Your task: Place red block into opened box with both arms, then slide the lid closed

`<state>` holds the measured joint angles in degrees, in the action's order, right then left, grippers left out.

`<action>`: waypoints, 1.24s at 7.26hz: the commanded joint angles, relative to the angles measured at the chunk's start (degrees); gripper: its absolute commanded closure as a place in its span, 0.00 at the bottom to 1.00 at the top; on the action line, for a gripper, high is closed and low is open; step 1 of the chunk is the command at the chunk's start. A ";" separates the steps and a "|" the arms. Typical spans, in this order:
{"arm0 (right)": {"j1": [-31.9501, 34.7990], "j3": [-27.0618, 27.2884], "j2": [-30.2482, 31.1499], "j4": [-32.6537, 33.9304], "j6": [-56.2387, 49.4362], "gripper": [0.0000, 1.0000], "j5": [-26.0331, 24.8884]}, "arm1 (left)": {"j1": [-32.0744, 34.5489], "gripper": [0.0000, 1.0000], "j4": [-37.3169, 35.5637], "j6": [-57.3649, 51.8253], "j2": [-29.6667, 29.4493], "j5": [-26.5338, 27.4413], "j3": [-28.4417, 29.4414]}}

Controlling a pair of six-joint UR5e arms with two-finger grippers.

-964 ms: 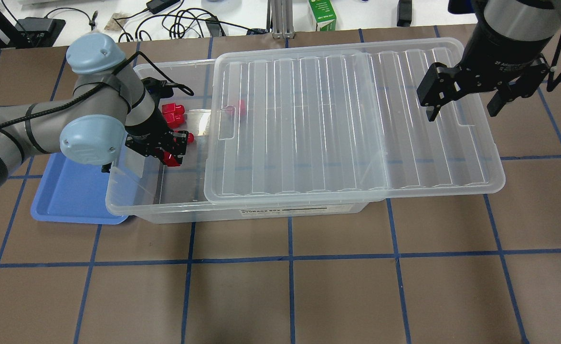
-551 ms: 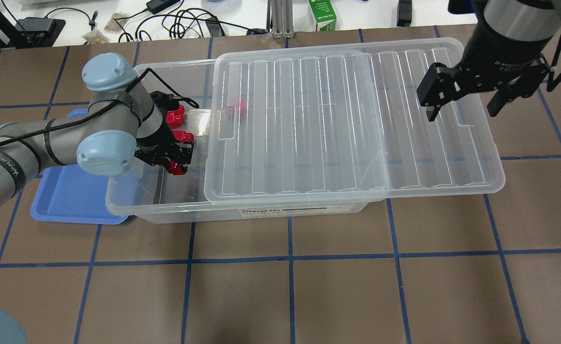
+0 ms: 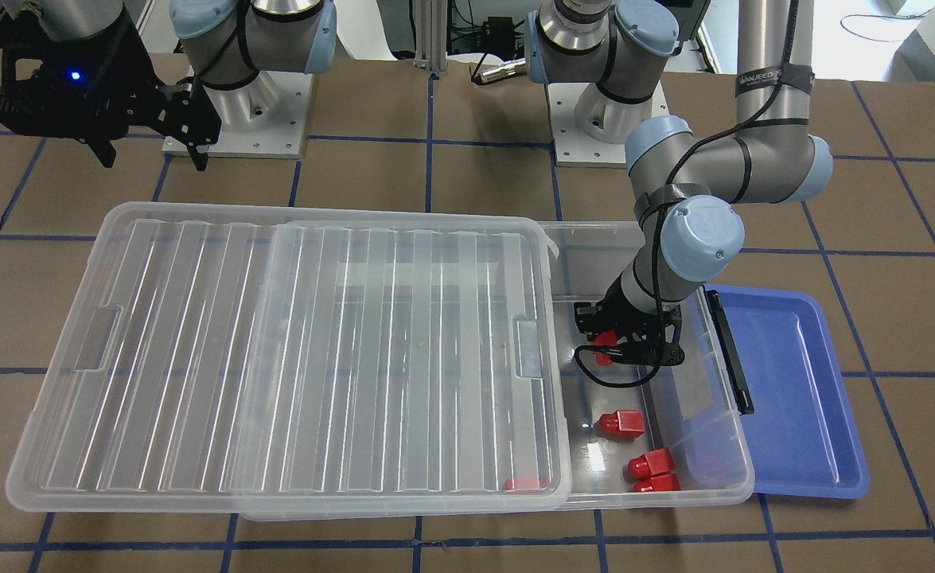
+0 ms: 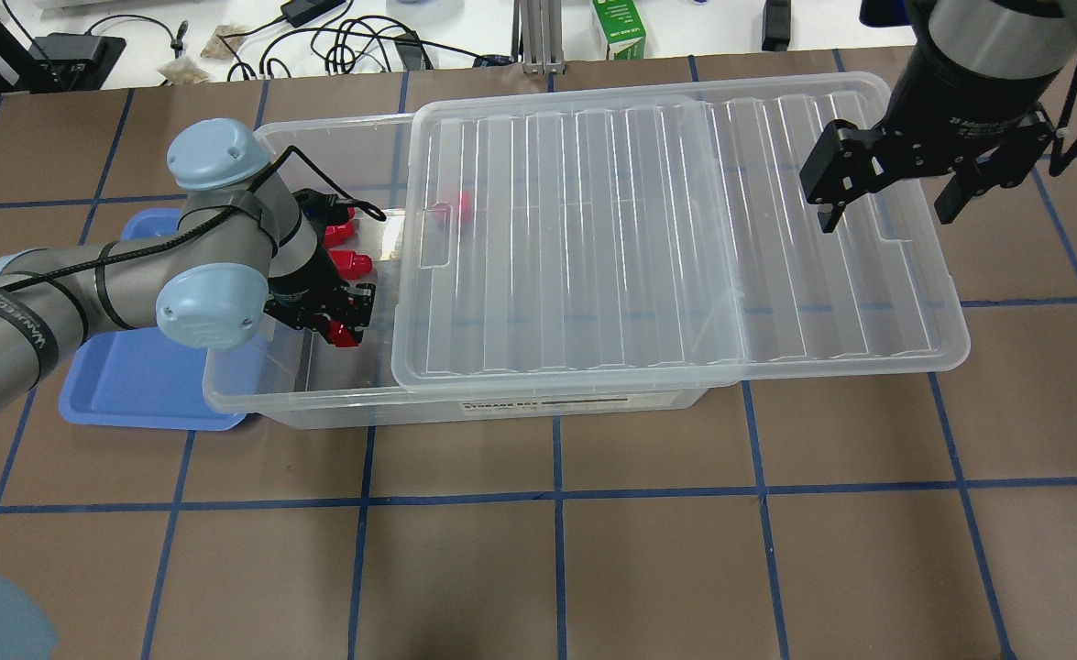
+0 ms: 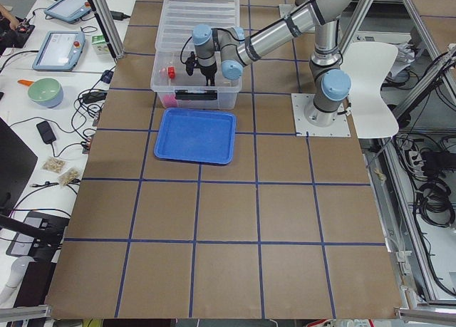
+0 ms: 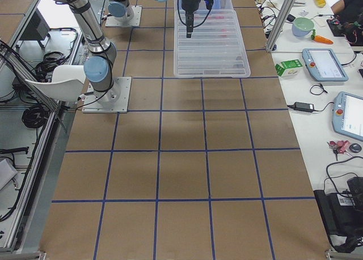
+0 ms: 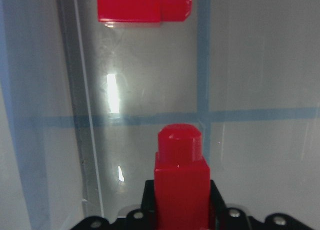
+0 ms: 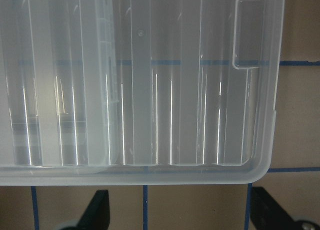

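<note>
My left gripper [image 4: 340,323] is inside the open left end of the clear box [image 4: 254,403], shut on a red block [image 4: 345,335]. In the left wrist view the held red block [image 7: 180,182] stands stub forward over the box floor, with another red block [image 7: 144,5] lying ahead. More red blocks [image 3: 622,424] lie loose in the box, and one [image 4: 460,206] shows through the lid. The ribbed clear lid [image 4: 666,238] sits shifted right, overhanging the box. My right gripper [image 4: 886,218] hovers open above the lid's right end [image 8: 250,140].
A blue tray [image 4: 126,385] lies against the box's left end, beside its black latch [image 3: 728,350]. Cables and a green carton [image 4: 619,29] line the far table edge. Brown mat with blue tape lines spreads in front of the box.
My left gripper has lowered the red block toward the box's floor. The right arm and the lid have not moved.
</note>
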<state>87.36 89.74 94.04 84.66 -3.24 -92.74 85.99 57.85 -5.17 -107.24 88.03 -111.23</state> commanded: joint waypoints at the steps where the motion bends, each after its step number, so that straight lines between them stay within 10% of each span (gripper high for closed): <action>1: 0.00 0.00 0.00 0.07 -0.01 0.00 0.01 | -0.12 0.07 -0.80 0.16 -0.33 0.12 -0.48; 4: 0.00 0.00 0.00 0.07 -0.01 0.00 0.01 | 0.41 0.00 -0.11 0.43 2.64 0.12 1.18; 9: -0.09 0.00 -0.17 0.07 0.17 0.00 0.01 | 0.76 0.00 33.24 5.49 11.95 0.30 20.75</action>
<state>87.34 89.74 93.94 84.70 -3.02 -92.75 86.62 83.92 -2.40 -97.56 88.47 -95.49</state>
